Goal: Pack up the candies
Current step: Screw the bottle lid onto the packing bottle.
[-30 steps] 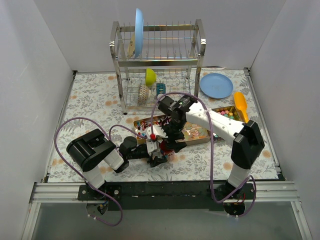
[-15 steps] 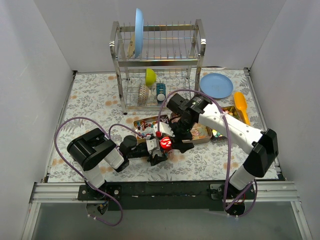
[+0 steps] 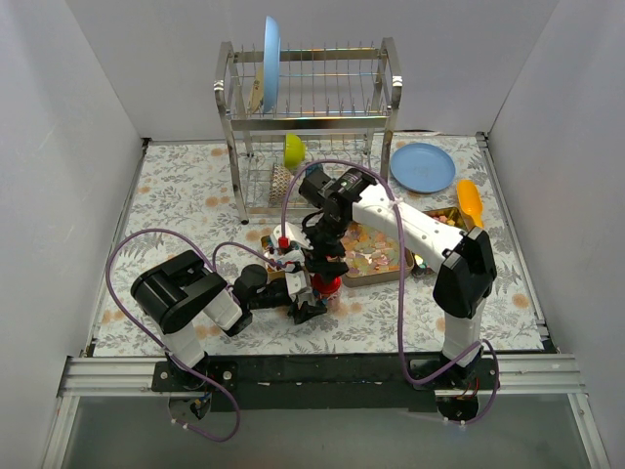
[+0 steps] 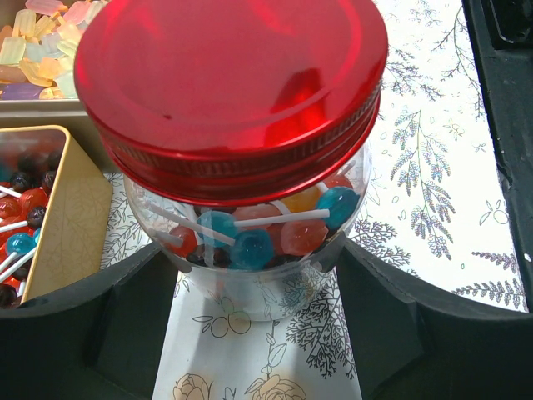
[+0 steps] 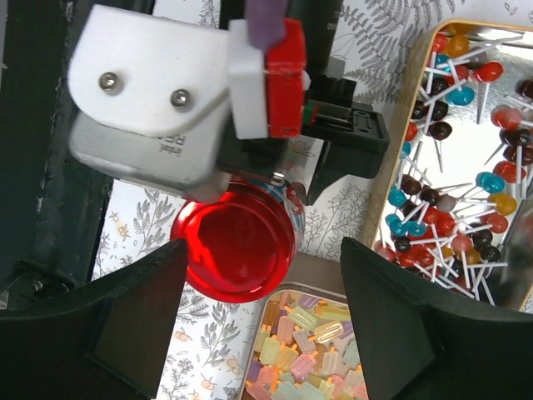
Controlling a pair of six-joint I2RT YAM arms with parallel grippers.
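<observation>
A clear jar point(image 4: 250, 292) with a red lid point(image 4: 233, 83) stands on the flowered cloth, full of red, blue and orange lollipop candies point(image 4: 250, 242). My left gripper point(image 4: 254, 250) is shut on the jar's belly, a finger pressing each side. In the top view the jar point(image 3: 329, 286) sits in front of the trays. My right gripper point(image 5: 264, 250) hangs open above the lid point(image 5: 237, 242), gripping nothing. A metal tray holds pale popsicle-shaped candies point(image 5: 312, 350). More lollipops point(image 5: 458, 167) lie in a gold tray point(image 5: 391, 167).
A dish rack point(image 3: 308, 117) with a blue plate point(image 3: 270, 63) stands at the back. A yellow-green bowl point(image 3: 294, 149) sits under it. At the back right lie a second blue plate point(image 3: 422, 166) and an orange scoop point(image 3: 470, 205). Purple cables loop over both arms.
The right arm drew off to the right, baring the red lid on the jar, then swung back left over the jar's far side. The left arm and the jar stayed put.
</observation>
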